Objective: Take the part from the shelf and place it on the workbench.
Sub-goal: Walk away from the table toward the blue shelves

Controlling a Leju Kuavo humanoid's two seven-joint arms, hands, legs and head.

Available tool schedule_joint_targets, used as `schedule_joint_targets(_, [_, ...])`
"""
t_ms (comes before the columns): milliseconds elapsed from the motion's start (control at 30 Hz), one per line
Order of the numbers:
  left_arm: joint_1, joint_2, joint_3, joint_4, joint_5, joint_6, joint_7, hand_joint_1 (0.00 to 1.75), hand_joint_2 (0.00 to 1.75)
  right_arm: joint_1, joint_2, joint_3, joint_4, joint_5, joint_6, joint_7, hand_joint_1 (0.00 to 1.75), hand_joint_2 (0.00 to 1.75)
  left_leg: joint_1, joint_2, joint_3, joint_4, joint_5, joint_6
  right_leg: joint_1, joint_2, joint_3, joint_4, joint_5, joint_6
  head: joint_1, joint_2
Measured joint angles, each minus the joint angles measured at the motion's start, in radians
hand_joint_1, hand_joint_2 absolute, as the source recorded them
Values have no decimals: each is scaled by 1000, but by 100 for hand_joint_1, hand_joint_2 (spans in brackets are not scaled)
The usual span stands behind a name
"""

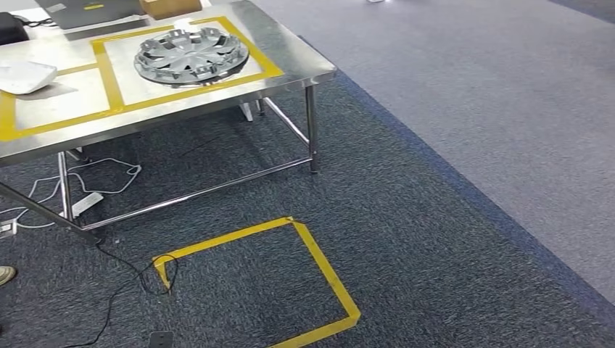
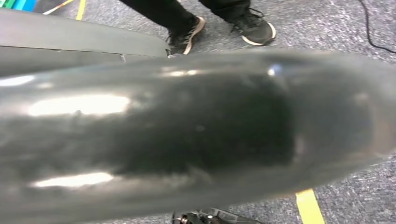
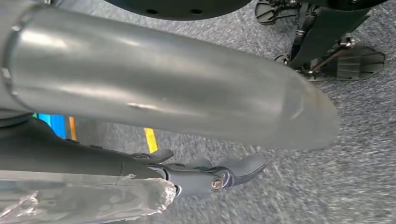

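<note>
Part point(image 1: 191, 55): silver wheel cover, lying flat on your workbench point(image 1: 65, 109), inside the yellow tape rectangle point(image 1: 109, 72) near the bench's front right corner.

Right hand point(image 3: 205, 175): you see it in the right wrist view, above grey carpet, fingers loosely extended and apart, holding nothing.

Left hand: a blurred grey cover fills most of the left wrist view; you cannot tell its state.

Person's shoes point(image 2: 219, 28): standing on the carpet.

Floor: yellow tape outline point(image 1: 319, 268) before the bench.
</note>
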Motion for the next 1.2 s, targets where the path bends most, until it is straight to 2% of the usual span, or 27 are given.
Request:
schedule_joint_targets(33, [0,0,0,0,-1,0,0,0,0,1,0,0,0,0,0,-11,0,0,1,-3,12,-31,30,2,-1,14,0,0,1,2,0,0])
schedule_joint_targets(67, [-1,0,0,0,-2,-1,0,0,0,1,0,-1,0,-1,1,-24,0,0,2,-13,40,-94,72,3,-1,29,1,0,3,4,0,0])
schedule_joint_targets(133, [-2,1,1,0,-5,-1,-1,0,0,-3,2,-1,0,-5,1,-47,0,0,7,-52,100,-230,129,6,-1,55,-3,3,6,12,0,0])
schedule_joint_targets(200, [-4,1,2,0,-7,-2,-1,0,0,-6,3,-1,0,-7,0,-58,0,0,9,-75,122,-284,137,10,0,75,-11,4,10,23,0,0])
schedule_joint_targets(267, [-7,1,2,0,-8,-2,-1,0,0,-2,3,-2,0,-7,0,-61,0,0,7,-58,123,-288,139,21,-4,83,-21,1,14,36,1,0])
schedule_joint_targets(333, [-9,1,4,0,-9,-2,-1,0,0,0,3,-4,0,-8,0,-64,0,0,8,-36,124,-292,142,37,-3,40,-42,35,-11,45,6,0])
schedule_joint_targets(400, [-7,1,7,0,-10,-2,-1,0,0,-5,4,-4,0,-9,0,-68,0,0,6,-9,125,-293,142,46,-1,-18,-95,151,-79,51,12,0])
schedule_joint_targets(433, [-6,1,9,0,-10,-1,-1,0,0,-8,5,-4,0,-10,0,-69,0,0,4,6,125,-293,141,48,-1,-31,-129,224,-114,53,12,0])
schedule_joint_targets(467, [-5,2,10,0,-11,-1,-1,0,0,-8,6,-4,0,-10,-1,-67,0,0,3,20,125,-293,141,49,-1,-36,-153,278,-134,55,12,0])
schedule_joint_targets(500, [-5,2,11,0,-12,-1,0,0,0,-7,7,-4,0,-10,-2,-64,0,0,2,33,126,-292,139,49,-1,-38,-161,300,-135,56,12,0])
schedule_joint_targets(533, [-6,2,12,0,-13,0,0,0,0,-5,7,-4,0,-10,-3,-59,0,0,1,45,128,-292,138,48,-1,-40,-147,280,-116,55,12,0])
schedule_joint_targets(567, [-6,2,13,0,-14,0,0,0,0,-4,7,-5,0,-10,-4,-53,0,0,1,57,131,-292,135,46,-1,-48,-114,222,-85,53,12,0])
schedule_joint_targets(633, [-7,2,16,1,-17,0,0,0,0,-6,6,-5,0,-10,-7,-45,0,0,-3,78,139,-290,127,38,2,-89,-33,82,-30,47,13,0])
schedule_joint_targets(667, [-7,3,17,1,-18,0,0,0,0,-7,6,-5,0,-10,-8,-41,0,0,-7,88,142,-288,124,32,4,-103,-8,38,-16,42,11,0])
schedule_joint_targets(700, [-8,3,18,1,-19,0,0,0,0,-9,6,-5,0,-10,-9,-38,0,0,-10,96,144,-287,121,28,6,-109,2,19,-13,36,9,0])
schedule_joint_targets(767, [-10,4,18,1,-20,1,0,0,0,-7,6,-5,0,-10,-10,-33,0,0,-11,112,146,-288,119,21,7,-86,-2,18,-11,23,6,0])
schedule_joint_targets(800, [-12,4,18,1,-21,1,1,0,0,-5,6,-6,0,-10,-11,-30,0,0,-9,102,145,-283,113,15,6,-76,-4,17,-9,17,5,0])
schedule_joint_targets(867, [-12,4,19,1,-22,2,1,0,0,-5,6,-6,0,-10,-12,-28,0,0,-4,54,119,-223,70,5,2,-54,-7,14,-4,5,2,0])
schedule_joint_targets(900, [-11,4,19,1,-23,2,1,0,0,-6,6,-6,0,-11,-12,-27,0,0,-2,25,91,-162,36,2,0,-43,-9,13,-3,2,1,0])
schedule_joint_targets(933, [-10,4,19,1,-25,1,2,0,0,-7,6,-6,0,-11,-12,-28,0,0,-2,10,57,-90,4,1,0,-31,-11,13,-2,-1,0,0])
schedule_joint_targets(967, [-8,4,20,1,-27,1,2,0,0,-7,6,-6,0,-12,-12,-29,0,0,-1,3,25,-29,-16,0,0,-17,-12,13,-1,-2,0,0])
schedule_joint_targets(1000, [-7,3,20,1,-31,1,3,0,0,-6,6,-6,0,-13,-11,-31,0,0,-1,1,5,2,-16,1,0,-3,-12,13,-1,-2,0,0])
schedule_joint_targets(1033, [-6,3,20,1,-35,0,3,0,0,-5,6,-6,0,-13,-11,-33,0,0,-1,-1,3,-4,4,2,0,12,-12,13,0,-1,0,0])
schedule_joint_targets(1067, [-6,3,20,2,-37,0,4,0,0,-4,6,-6,0,-13,-10,-36,0,0,0,-6,19,-48,41,4,-1,27,-12,13,1,1,0,0])
schedule_joint_targets(1100, [-7,3,20,2,-40,0,4,0,0,-4,7,-6,0,-14,-10,-38,0,0,3,-22,48,-114,82,5,-2,41,-12,14,3,4,0,0])
schedule_joint_targets(1133, [-7,3,20,2,-41,0,4,0,0,-6,7,-6,0,-14,-10,-39,0,0,7,-51,77,-184,113,6,-1,55,-14,16,4,8,0,0])
schedule_joint_targets(1200, [-8,4,20,3,-46,0,5,0,0,-8,7,-6,0,-14,-9,-42,0,0,12,-94,109,-263,135,9,-1,79,-22,18,8,19,-1,0])
